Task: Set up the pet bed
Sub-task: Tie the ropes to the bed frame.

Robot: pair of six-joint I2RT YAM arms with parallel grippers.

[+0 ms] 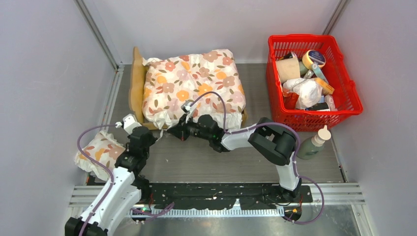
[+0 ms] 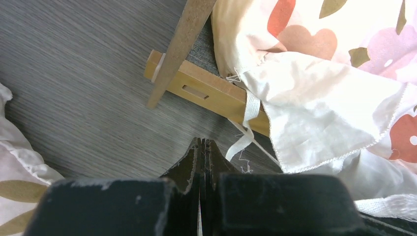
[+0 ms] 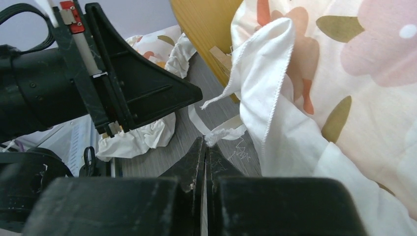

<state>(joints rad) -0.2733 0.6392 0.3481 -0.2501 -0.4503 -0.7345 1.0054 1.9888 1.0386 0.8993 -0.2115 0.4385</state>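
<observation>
So, grey wood-grain tabletop (image 1: 221, 162): carries the small light-wood pet bed (image 1: 136, 86) back-left.
Pet bed: under white floral cushion (image 1: 192, 81); likely light, rigid; grasp a side rail (image 2: 206, 91).
Left pincer (image 2: 202, 147): closed, empty, near that rail.
Right pincer (image 3: 205, 145): closed, tips at frayed white tie (image 3: 221, 133).

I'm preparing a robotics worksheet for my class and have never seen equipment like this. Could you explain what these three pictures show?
These are two robot arms bolted at the near edge of a table. One picture looks down from above; the other two come from a small camera on each wrist. On the table are a wooden pet bed with a floral cushion on it, a small floral pillow, a red basket of odds and ends, and a green bottle. The left fingers and the right fingers are both shut, close to a loose white tie on the cushion. I cannot tell whether either pinches it.
</observation>
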